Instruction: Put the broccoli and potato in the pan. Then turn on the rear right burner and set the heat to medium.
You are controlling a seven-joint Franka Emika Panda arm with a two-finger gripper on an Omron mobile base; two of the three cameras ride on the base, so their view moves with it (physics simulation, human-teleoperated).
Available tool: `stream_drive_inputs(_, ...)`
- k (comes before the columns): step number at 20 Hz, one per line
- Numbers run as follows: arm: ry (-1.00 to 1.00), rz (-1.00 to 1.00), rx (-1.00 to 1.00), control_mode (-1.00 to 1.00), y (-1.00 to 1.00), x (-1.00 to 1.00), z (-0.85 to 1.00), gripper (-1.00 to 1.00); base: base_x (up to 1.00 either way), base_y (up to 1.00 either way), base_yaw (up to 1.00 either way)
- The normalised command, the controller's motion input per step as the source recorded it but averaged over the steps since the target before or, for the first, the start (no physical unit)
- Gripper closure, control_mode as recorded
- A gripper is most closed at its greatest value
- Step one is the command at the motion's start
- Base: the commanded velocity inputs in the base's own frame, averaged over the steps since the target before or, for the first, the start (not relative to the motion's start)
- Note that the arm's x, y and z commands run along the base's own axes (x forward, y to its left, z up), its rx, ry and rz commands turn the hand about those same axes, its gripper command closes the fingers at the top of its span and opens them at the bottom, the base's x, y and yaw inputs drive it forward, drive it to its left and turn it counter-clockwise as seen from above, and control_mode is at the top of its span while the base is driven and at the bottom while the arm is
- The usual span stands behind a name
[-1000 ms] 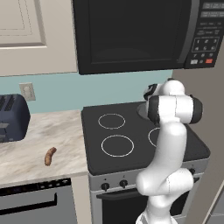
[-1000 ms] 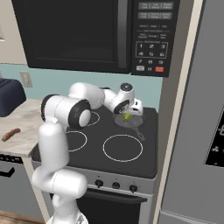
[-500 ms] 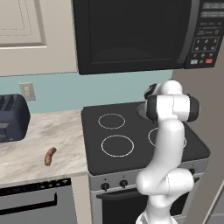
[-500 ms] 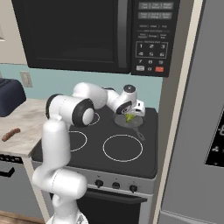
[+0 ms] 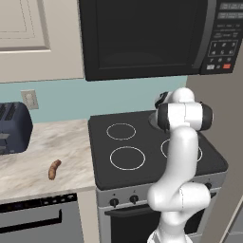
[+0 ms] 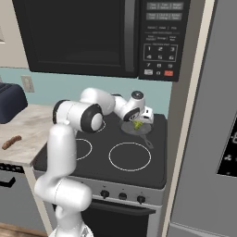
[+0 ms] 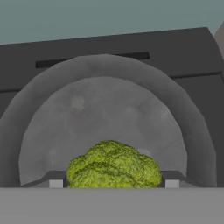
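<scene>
Kitchen backdrop of pale blue wall and black microwave (image 6: pixel 83 37) frames a black stove (image 6: pixel 115 152) with white burner rings. Over its rear right burner the gripper (image 6: pixel 139 123) hangs just above the pan (image 6: pixel 135 128), closed on the broccoli (image 6: pixel 138 124), whose yellow-green top sits between the finger tips in the hand view (image 7: pixel 113 167); the tips themselves are mostly cut off at the bottom edge, so only their light corners show. From the left base view the arm's own elbow covers the gripper and nearly all of the pan, leaving just a sliver of grey rim (image 5: pixel 153 119). Whether the floret touches the pan floor I cannot tell. The pan's thin handle points toward the stove front in the right base view. Well apart, the potato (image 5: pixel 54 169) lies on the marbled counter (image 5: pixel 38 152) left of the stove, near its front edge. A dark toaster (image 5: pixel 13 128) stands further back, partly cut off by the frame. Labels above the keypad digits on the microwave are too small to read, and the stove knobs (image 6: pixel 121 196) carry no legible marks
</scene>
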Motion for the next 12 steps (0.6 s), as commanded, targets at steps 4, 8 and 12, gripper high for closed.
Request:
stream_drive_inputs(4, 0.0, 0.0, 0.0, -1.0, 0.0, 0.06, -0.11, 1.0, 0.0, 0.0, 0.0)
stream_drive_inputs(8, 0.0, 0.0, 0.0, -1.0, 0.0, 0.0, -0.14, 1.0, 0.0, 0.0, 0.0)
stream_drive_inputs(12, 0.0, 0.0, 0.0, -1.0, 0.0, 0.0, -0.21, 1.0, 0.0, 0.0, 0.0)
